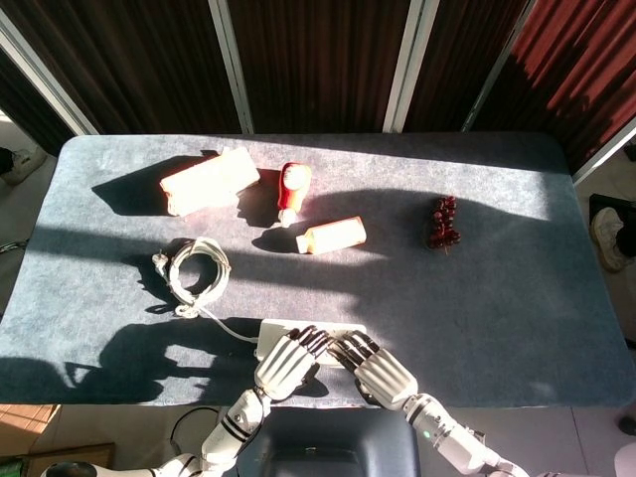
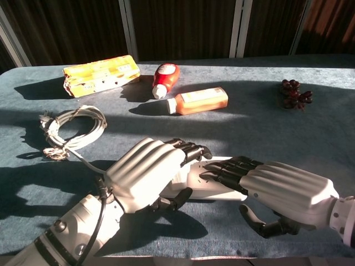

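The power strip (image 2: 208, 177) lies flat at the near edge of the tabletop (image 2: 310, 138), its long axis running left to right, its cord leading off left to the cable coil (image 2: 72, 130). Both hands sit on it from the near side. The left hand (image 2: 147, 172) covers the strip's left end, fingers over the top and thumb at the near side. The right hand (image 2: 277, 191) rests its fingers (image 2: 227, 172) flat on the right end, not clenched.
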You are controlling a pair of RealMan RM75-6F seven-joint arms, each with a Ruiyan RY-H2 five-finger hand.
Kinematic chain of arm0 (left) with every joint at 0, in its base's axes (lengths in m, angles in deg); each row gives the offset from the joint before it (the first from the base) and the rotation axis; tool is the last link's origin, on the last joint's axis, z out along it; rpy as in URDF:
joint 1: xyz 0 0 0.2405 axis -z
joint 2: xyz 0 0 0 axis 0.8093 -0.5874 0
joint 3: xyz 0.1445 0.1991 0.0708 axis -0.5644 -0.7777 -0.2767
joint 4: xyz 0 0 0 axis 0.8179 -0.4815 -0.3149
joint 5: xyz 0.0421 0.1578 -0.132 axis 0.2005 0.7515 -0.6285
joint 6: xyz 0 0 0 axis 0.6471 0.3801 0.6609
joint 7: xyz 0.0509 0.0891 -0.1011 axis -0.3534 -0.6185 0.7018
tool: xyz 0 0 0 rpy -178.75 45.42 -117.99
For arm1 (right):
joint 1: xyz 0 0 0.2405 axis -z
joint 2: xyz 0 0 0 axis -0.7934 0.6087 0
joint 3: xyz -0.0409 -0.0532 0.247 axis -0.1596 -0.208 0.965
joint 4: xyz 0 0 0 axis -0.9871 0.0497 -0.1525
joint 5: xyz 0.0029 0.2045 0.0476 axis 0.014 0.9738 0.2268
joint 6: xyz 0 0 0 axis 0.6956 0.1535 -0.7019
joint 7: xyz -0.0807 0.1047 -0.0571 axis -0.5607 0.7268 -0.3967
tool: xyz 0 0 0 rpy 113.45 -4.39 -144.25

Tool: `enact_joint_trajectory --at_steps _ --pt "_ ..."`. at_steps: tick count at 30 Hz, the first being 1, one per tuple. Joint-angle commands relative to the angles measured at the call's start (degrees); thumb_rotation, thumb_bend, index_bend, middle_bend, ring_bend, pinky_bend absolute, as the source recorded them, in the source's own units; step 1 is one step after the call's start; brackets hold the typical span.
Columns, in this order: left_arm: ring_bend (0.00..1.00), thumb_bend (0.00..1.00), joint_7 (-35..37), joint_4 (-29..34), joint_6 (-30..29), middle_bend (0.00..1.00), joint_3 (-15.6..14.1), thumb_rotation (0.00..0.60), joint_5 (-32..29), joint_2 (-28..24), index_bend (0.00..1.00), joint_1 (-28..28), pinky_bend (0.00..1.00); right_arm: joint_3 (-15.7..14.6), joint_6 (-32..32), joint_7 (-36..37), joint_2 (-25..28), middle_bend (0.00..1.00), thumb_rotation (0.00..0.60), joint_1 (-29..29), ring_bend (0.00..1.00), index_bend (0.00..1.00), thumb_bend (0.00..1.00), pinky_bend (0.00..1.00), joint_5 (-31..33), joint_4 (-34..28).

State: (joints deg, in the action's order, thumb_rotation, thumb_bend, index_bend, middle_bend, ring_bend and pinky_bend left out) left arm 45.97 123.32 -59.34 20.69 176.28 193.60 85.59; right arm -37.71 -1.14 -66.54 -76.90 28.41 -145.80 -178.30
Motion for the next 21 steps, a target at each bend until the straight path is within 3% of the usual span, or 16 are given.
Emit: enact_joint_trajectory --at_steps 1,21 --pt "0.33 0.56 -0.1 0.2 -0.2 0.33 0.1 0.600 0.1 -0.1 0.26 0.0 0.47 -0.3 0.2 -1.1 -0.1 0.04 0.600 -0.1 0.00 0.03 0.83 0.01 0.9 -0.2" --pt "0.34 0.57 -1.2 3.7 -2.1 0.34 1.3 0.600 1.3 -2.2 0.28 0.8 0.47 -1.2 -0.8 -4.7 0.1 0.04 0.600 -0.9 0.00 0.02 0.83 0.01 4.3 -2.2"
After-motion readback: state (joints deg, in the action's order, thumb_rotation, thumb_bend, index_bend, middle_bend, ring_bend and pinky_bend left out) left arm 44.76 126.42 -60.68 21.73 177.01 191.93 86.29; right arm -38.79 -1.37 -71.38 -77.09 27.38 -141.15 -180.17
